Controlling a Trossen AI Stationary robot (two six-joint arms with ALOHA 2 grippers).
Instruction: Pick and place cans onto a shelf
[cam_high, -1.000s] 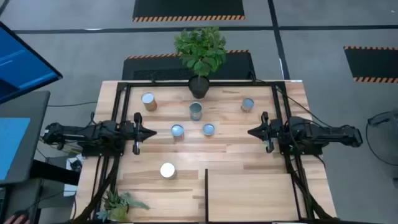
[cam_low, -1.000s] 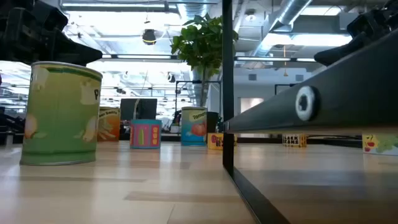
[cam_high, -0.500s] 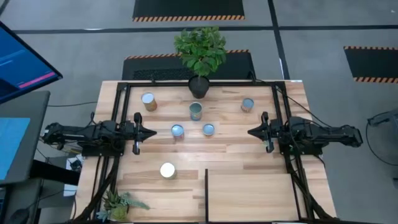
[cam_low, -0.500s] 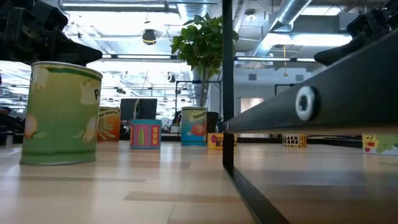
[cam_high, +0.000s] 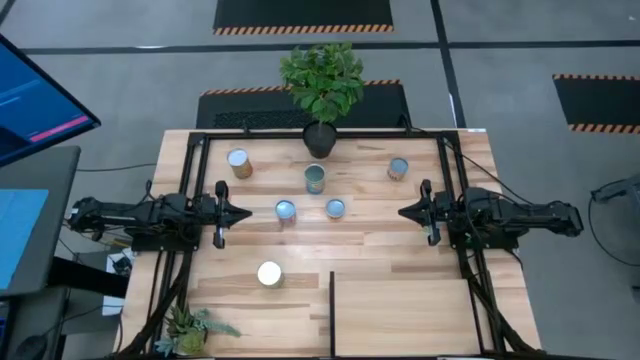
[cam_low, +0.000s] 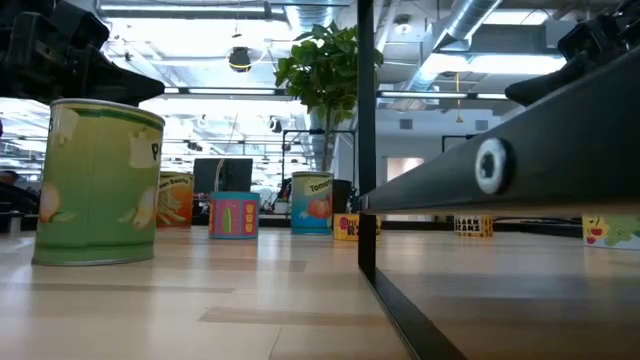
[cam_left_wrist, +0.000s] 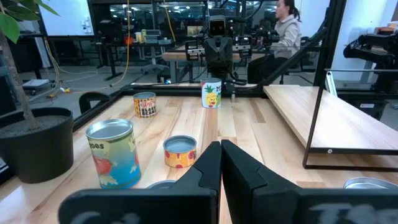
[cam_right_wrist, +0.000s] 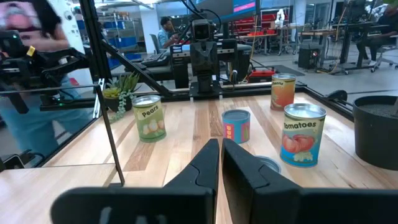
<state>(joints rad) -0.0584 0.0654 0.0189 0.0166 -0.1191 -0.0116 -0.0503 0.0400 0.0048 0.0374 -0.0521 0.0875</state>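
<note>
Several cans stand upright on their bases on the wooden tabletop: a tomato can (cam_high: 315, 178), two short ones (cam_high: 285, 211) (cam_high: 335, 208), two near the far edge (cam_high: 238, 162) (cam_high: 398, 168), and a green pears can (cam_high: 269, 273) (cam_low: 98, 182) nearer the front. The shelf (cam_high: 405, 315), a light-wood panel in black bars, sits at the front right. My left gripper (cam_high: 248, 212) (cam_left_wrist: 221, 146) hovers shut at the left side, pointing right. My right gripper (cam_high: 402, 212) (cam_right_wrist: 221, 144) hovers slightly open at the right side, pointing left. Neither touches a can.
A black plant pot (cam_high: 320, 138) with a leafy plant stands at the far edge's middle. A small plant (cam_high: 190, 328) lies at the front left corner. Black frame bars (cam_high: 200, 135) run around the table. People show in the room behind.
</note>
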